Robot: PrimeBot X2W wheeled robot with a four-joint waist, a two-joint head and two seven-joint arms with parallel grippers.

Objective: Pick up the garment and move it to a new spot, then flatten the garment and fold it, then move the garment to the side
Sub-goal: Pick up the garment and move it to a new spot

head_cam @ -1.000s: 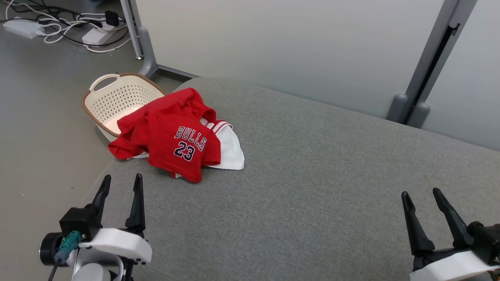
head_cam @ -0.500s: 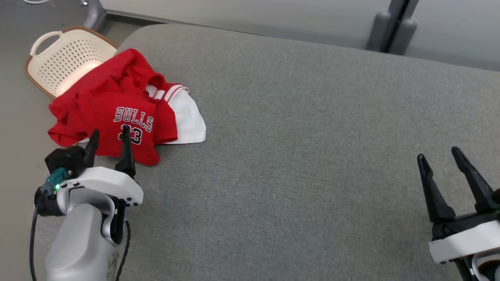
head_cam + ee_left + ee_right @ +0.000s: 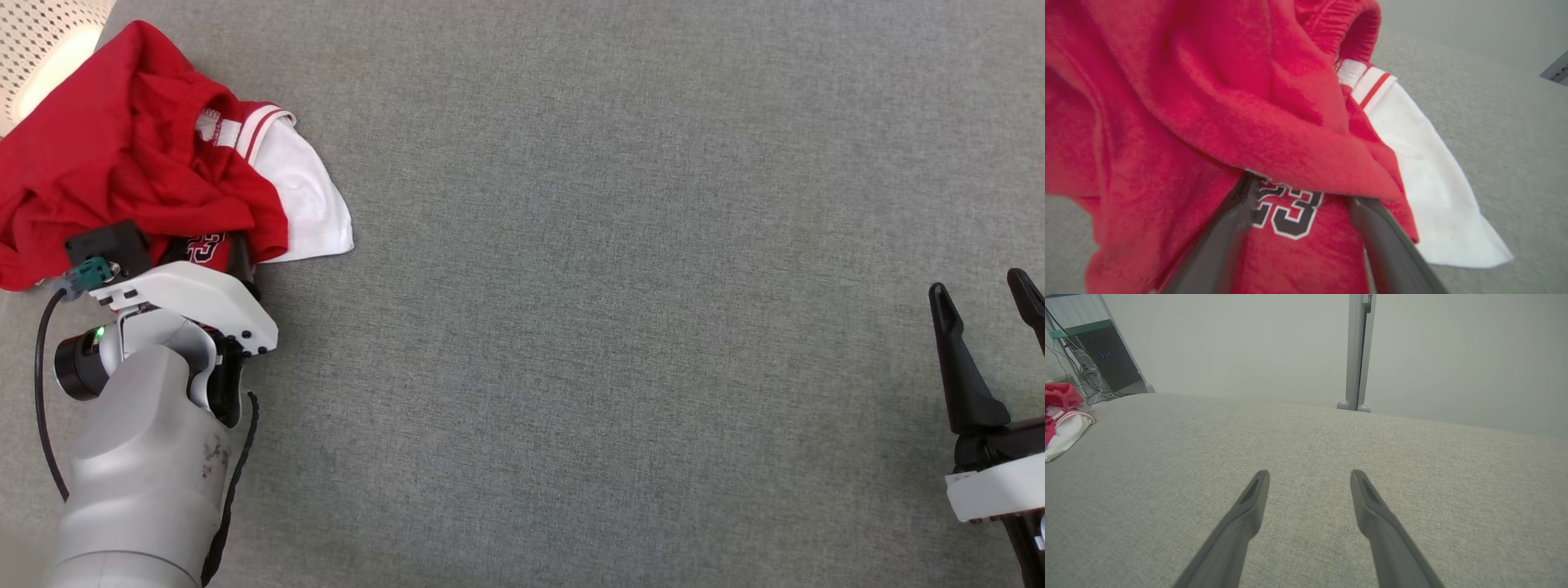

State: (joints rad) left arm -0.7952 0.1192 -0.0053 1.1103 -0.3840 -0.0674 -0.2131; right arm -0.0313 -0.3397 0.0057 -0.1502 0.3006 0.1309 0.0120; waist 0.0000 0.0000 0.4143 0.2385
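Barely started: left claw (image 3: 1300, 196) spread, tips under a fold of the crumpled garment (image 3: 1208, 102), nothing clamped; right claw (image 3: 1310, 475) apart, well off. Moving, flattening, folding undone.

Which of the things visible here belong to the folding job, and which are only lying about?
For the job: red garment; left tool, open, its fingers in the folds; right tool, open; grey cushion as work surface.
Just lying about: cream basket; floor cables; metal post.
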